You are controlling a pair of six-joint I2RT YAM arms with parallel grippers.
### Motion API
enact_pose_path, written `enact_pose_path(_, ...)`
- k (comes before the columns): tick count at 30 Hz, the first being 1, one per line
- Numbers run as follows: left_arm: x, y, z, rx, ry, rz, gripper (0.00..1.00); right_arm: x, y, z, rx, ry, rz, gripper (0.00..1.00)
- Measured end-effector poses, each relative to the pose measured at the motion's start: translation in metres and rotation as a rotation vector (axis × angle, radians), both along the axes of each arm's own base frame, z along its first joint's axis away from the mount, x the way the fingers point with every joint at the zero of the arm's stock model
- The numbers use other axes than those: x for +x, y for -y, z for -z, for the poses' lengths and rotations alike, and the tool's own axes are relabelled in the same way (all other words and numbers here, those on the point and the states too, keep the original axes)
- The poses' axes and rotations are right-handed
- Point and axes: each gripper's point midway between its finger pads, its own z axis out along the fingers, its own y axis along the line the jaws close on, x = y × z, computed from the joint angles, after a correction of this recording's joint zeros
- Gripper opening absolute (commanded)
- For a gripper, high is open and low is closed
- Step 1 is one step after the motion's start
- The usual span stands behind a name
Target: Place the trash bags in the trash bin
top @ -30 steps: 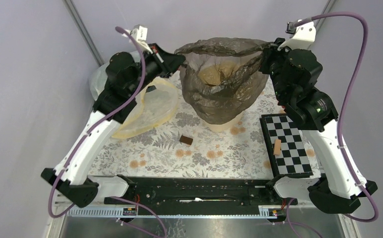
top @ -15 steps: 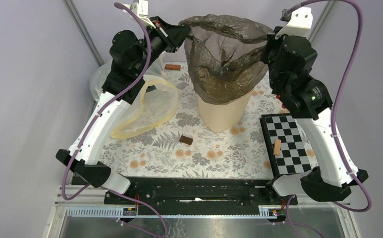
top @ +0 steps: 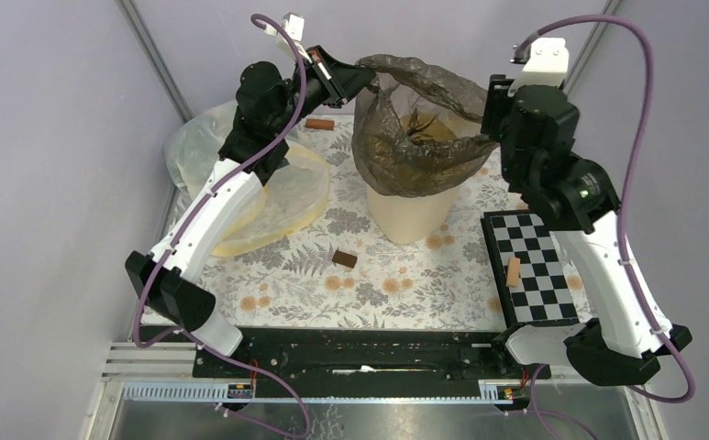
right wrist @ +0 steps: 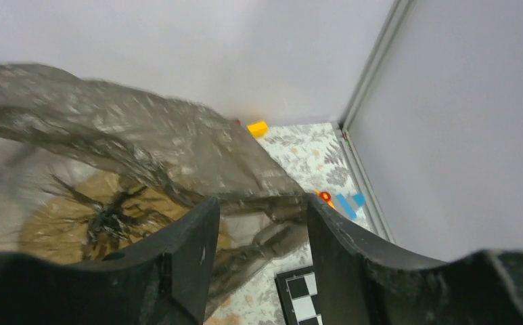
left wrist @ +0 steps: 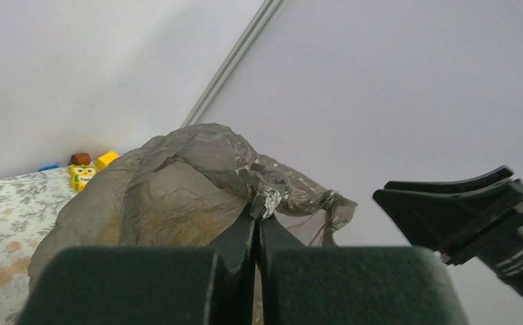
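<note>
**A:** Trash bag (top: 419, 137) first: where is it, seen from the claws?

**B:** Between them. It hangs as a dark, crinkled sack from the left claw (top: 369, 75) across to the right claw (top: 490, 128), with its mouth open upward. Below both claws it drapes over the top of the trash bin (top: 412, 215). Its lower folds cover the bin's upper wall on the outside. Whether its bottom sits inside the bin I cannot tell.

**A:** How does the left claw stand?

**B:** Its fingers (left wrist: 238, 237) are pressed together on a bunched bit of the bag's rim, which sticks up just past the tips.

**A:** And the right one?

**B:** Spread. In the right wrist view its two fingers (right wrist: 184, 257) stand well apart, and a twisted strand of rim runs across the gap just ahead of them. Whether that strand touches either finger I cannot tell.

**A:** What else lies around?

**B:** Below and outward of the left claw, a whitish bag (top: 277, 197) with a pale yellow rim lies on the floral cloth (top: 378, 284). A short brown stick (top: 319, 124) lies just below that claw, near the bin. Below the right claw, towards its arm's base, a checkerboard (top: 543, 247) carries a small wooden piece (top: 514, 271). A dark brown block (top: 345, 259) sits on the cloth, apart from the bin.
</note>
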Motion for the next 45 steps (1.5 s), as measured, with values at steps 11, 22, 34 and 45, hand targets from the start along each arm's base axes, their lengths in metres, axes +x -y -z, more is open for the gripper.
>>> enact_pose_path(11,0.001,-0.006,-0.01,-0.055,0.008,0.073,0.0,-0.003,-0.053,-0.061,0.059,0.077,-0.334,0.0)
enact_pose_path(22,-0.007,-0.009,-0.018,-0.083,0.013,0.137,0.0,0.068,-0.163,0.105,-0.046,-0.357,-0.636,0.0)
enact_pose_path(34,-0.02,-0.002,-0.025,-0.122,0.016,0.239,0.0,0.074,-0.168,0.182,-0.075,-0.543,-0.628,0.0)
enact_pose_path(45,-0.019,-0.009,-0.028,-0.149,0.007,0.29,0.0,0.086,-0.141,0.225,-0.071,-0.712,-0.511,0.0)
